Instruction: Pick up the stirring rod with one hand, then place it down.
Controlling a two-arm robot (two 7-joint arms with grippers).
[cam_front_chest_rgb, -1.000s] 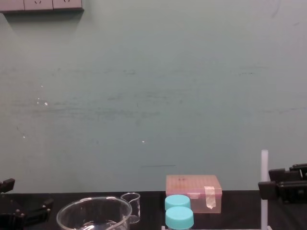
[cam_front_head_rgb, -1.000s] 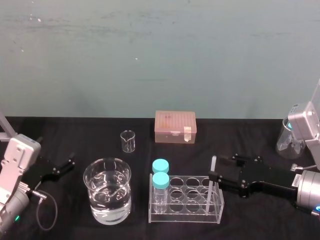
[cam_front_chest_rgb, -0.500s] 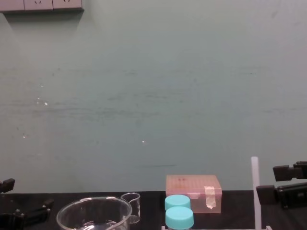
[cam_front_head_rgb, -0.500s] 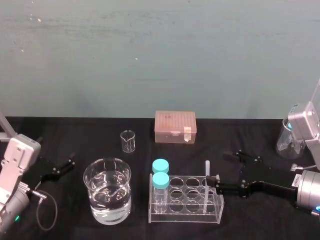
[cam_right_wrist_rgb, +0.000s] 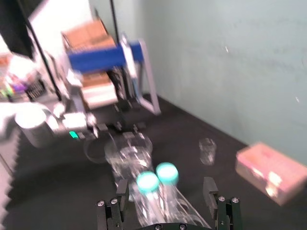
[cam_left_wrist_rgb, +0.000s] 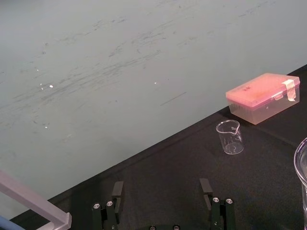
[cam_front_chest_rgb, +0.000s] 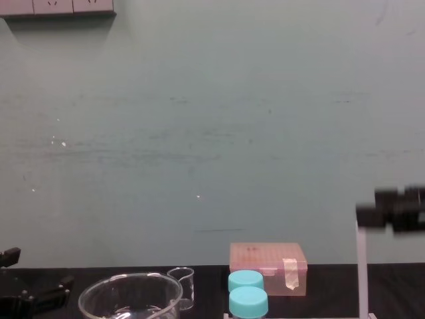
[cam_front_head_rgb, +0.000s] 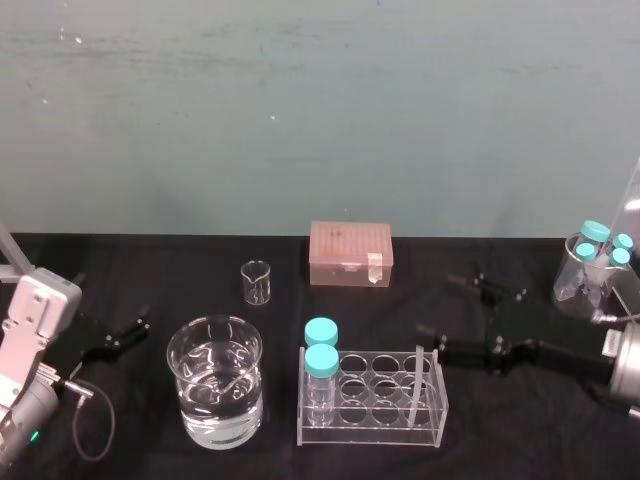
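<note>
The stirring rod (cam_front_head_rgb: 415, 390) is thin, white and translucent. It stands leaning in a right-hand hole of the clear rack (cam_front_head_rgb: 372, 412), and in the chest view the stirring rod (cam_front_chest_rgb: 362, 279) rises at the right edge. My right gripper (cam_front_head_rgb: 442, 315) is open just right of the rod's top, with both fingers apart from it. In the right wrist view the right gripper (cam_right_wrist_rgb: 165, 196) has nothing between its fingers. My left gripper (cam_front_head_rgb: 128, 335) rests open at the table's left, and the left gripper (cam_left_wrist_rgb: 161, 189) also holds nothing in its wrist view.
Two blue-capped bottles (cam_front_head_rgb: 321, 350) stand in the rack's left holes. A large beaker of water (cam_front_head_rgb: 215, 385) sits left of the rack. A small glass beaker (cam_front_head_rgb: 256, 282) and a pink box (cam_front_head_rgb: 350, 253) stand behind. A flask with blue-capped vials (cam_front_head_rgb: 590, 265) is far right.
The right gripper opened and let go of the rod, then drew back to the right and rose. The rod stayed standing in the rack. The left arm has not moved.
</note>
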